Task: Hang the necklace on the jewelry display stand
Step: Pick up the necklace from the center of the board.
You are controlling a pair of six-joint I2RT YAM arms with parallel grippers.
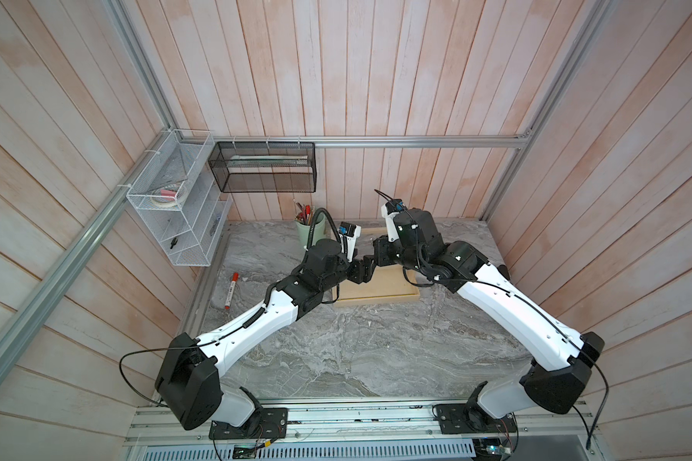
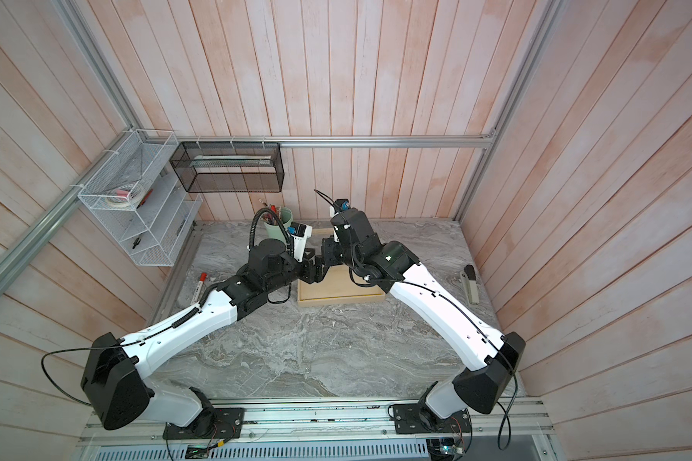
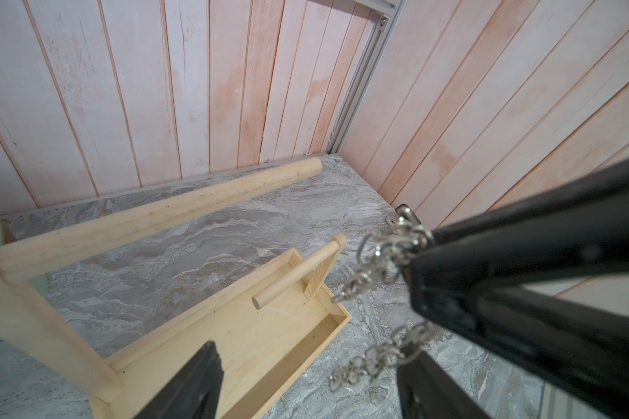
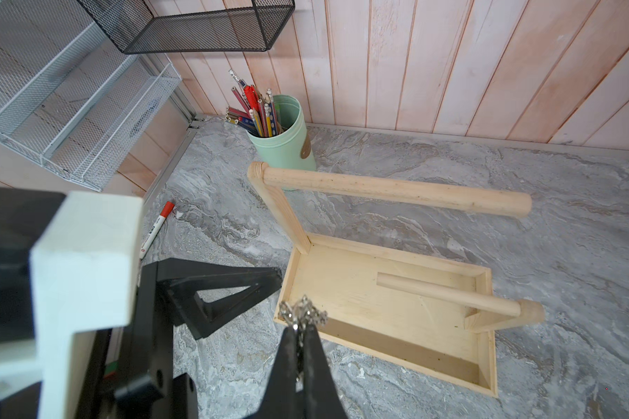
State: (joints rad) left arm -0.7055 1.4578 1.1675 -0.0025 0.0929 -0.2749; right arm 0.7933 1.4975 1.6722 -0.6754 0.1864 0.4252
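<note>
Silver links of the necklace [image 4: 302, 313] are pinched between the right jaws, which are closed tight on it. Loose lengths dangle in the air. The left jaws stand apart, and one dangling length hangs just beside one of their fingers [image 3: 425, 388]; whether it touches I cannot tell. The pale wooden stand [image 4: 396, 190] sits upright on the grey surface [image 4: 541, 152]. The necklace is held near its tray, not yet on either bar. A green cup [image 4: 280, 134] stands near the post.
</note>
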